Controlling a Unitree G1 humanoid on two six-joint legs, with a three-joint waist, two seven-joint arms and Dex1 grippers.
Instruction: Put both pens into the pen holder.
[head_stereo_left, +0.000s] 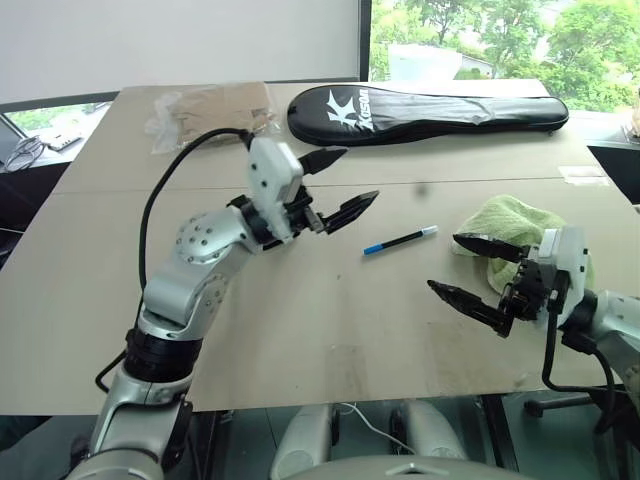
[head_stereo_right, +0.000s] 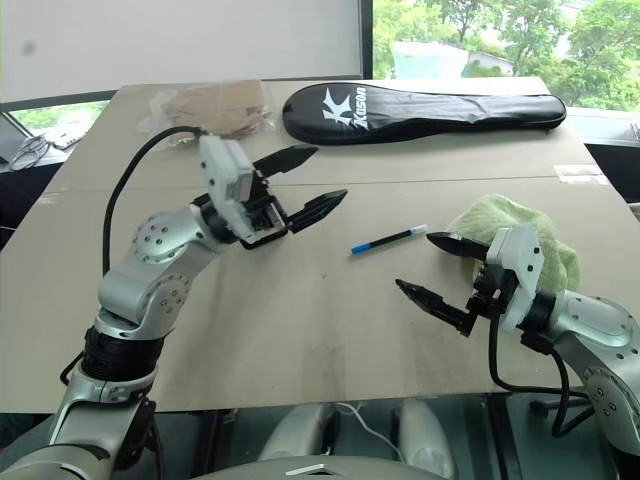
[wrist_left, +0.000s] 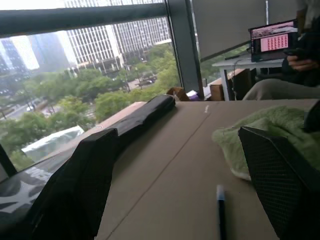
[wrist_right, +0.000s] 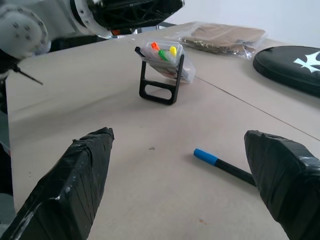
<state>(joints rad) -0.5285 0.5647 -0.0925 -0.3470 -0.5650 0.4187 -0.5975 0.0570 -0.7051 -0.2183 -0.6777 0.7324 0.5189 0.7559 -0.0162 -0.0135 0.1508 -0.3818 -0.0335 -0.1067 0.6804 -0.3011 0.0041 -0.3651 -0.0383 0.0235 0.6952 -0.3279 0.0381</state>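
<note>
Both tools stood spread and empty: left tool (head_stereo_left: 338, 185) raised, right tool (head_stereo_left: 468, 267) beside the slim blue-and-black pen (head_stereo_left: 400, 241) lying on the tan surface (head_stereo_left: 300, 310); the black-framed pen holder (wrist_right: 162, 75) stood apart

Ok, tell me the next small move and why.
Probably bring the left gripper over the blue-and-black pen and close on it: that pen lies loose on the table, both grippers are open and empty, and the pen holder stands waiting.
</note>
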